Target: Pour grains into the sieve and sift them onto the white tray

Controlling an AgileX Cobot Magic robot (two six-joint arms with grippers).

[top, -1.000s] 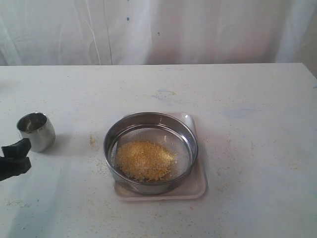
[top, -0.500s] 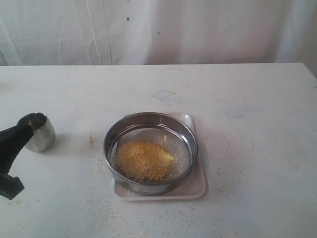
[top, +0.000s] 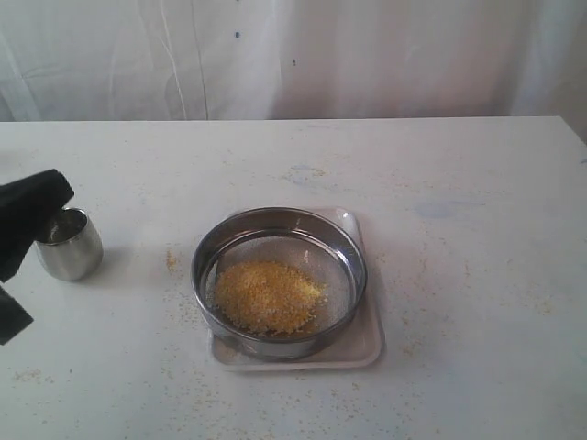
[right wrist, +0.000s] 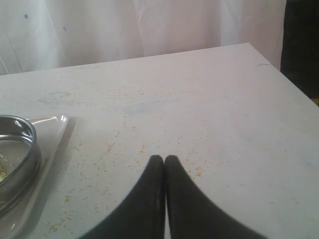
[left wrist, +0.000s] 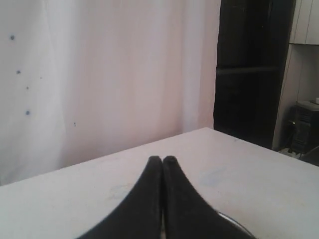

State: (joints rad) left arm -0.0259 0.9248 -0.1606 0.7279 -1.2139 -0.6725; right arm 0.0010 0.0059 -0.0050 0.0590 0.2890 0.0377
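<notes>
The round steel sieve (top: 278,275) sits on the white tray (top: 363,344) near the table's middle. A heap of golden-yellow grains (top: 268,295) lies on its mesh. My left gripper (top: 57,185) is at the left edge, raised just above a small steel cup (top: 68,243), and is shut on nothing (left wrist: 162,159). My right gripper (right wrist: 164,158) is out of the exterior view. Its wrist view shows it shut and empty over bare table, with the sieve's rim (right wrist: 22,149) and a tray corner (right wrist: 55,124) off to one side.
The small shiny steel cup stands upright on the table left of the sieve. Loose grains (top: 171,261) are scattered on the tabletop around the tray. A white curtain (top: 293,55) hangs behind the table's far edge.
My left gripper has shut and lifted up and back from beside the cup. The cup, sieve and tray have stayed in place.
</notes>
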